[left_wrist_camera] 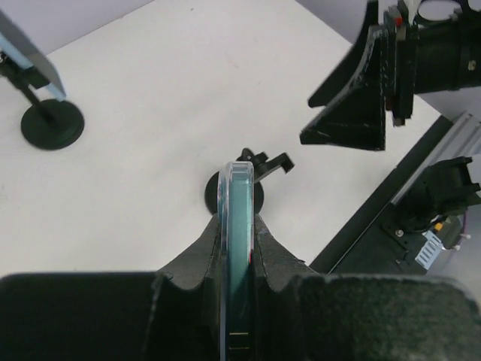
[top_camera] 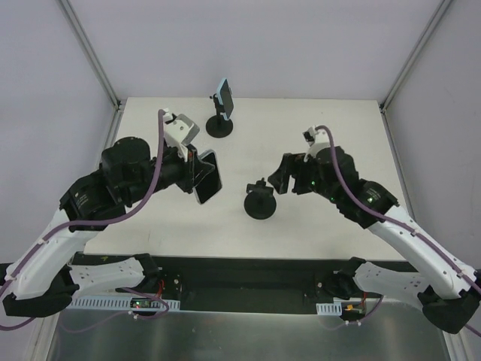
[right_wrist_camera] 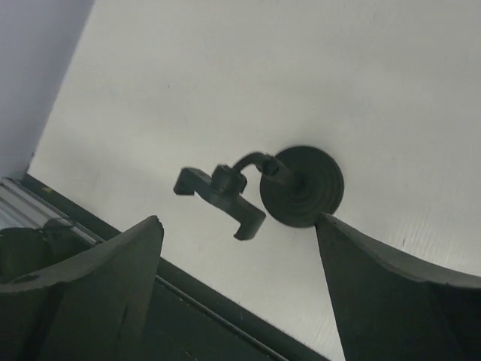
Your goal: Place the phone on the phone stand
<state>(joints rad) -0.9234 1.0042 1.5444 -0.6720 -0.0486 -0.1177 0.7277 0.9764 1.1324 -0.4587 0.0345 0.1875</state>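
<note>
Your left end effector (top_camera: 194,174) is pinching the phone (left_wrist_camera: 239,218); your right end effector (top_camera: 277,179) is gaping wide, so the unheld phone stand (top_camera: 260,203) may tip.

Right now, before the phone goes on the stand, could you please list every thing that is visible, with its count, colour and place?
held phone: one, dark with a teal edge, above the table's left side
empty phone stand: one, black, middle of the table
second phone stand: one, black, far side of the table
second phone: one, light blue, mounted on the second phone stand
table: one, white, under everything
left claw: one, black, shut on the held phone
right claw: one, black, open, near the empty phone stand
</note>
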